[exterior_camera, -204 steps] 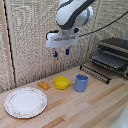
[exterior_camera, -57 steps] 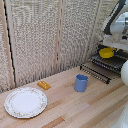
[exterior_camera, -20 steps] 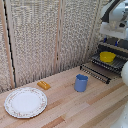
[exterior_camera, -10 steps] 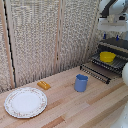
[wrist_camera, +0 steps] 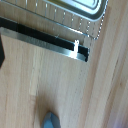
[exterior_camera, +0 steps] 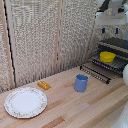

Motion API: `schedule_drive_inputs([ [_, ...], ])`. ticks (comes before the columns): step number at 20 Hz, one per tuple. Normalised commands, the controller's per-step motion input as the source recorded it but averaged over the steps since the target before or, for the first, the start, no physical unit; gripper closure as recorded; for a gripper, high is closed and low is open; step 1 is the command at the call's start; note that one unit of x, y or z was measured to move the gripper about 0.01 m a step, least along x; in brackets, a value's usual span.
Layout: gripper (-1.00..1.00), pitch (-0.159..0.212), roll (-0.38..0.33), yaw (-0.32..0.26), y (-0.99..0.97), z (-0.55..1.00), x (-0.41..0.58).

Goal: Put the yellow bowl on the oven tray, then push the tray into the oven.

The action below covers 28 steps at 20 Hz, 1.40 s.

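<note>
Yellow dish (exterior_camera: 106,56) resting on the baking sheet (exterior_camera: 111,64) at the exterior view's right, just in front of the oven (exterior_camera: 116,46) opening. Grabber (exterior_camera: 110,30) raised above the oven, clear of dish and sheet — fingers (exterior_camera: 103,30) open. On the desk (exterior_camera: 65,102): blue cup (exterior_camera: 81,82) near the middle, orange block (exterior_camera: 43,85) further left, white patterned plate (exterior_camera: 25,102) nearest on the left — block close beside the plate, cup well apart.
</note>
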Motion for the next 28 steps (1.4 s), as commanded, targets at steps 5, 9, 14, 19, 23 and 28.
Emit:
schedule_drive_inputs([
  [5, -1.00, 0.146, -0.301, 0.177, 0.06, 0.06, -0.009],
  [9, -1.00, 0.273, -0.226, 0.177, 0.19, 0.06, -0.154],
  [14, -1.00, 0.320, -0.206, 0.172, 0.22, 0.02, -0.215],
  [19, -1.00, 0.308, -0.224, 0.190, 0.13, 0.00, -0.255],
  [23, -1.00, 0.275, -0.229, 0.217, 0.04, 0.00, -0.244],
  [28, -1.00, 0.165, -0.236, 0.269, 0.00, -0.09, -0.074],
])
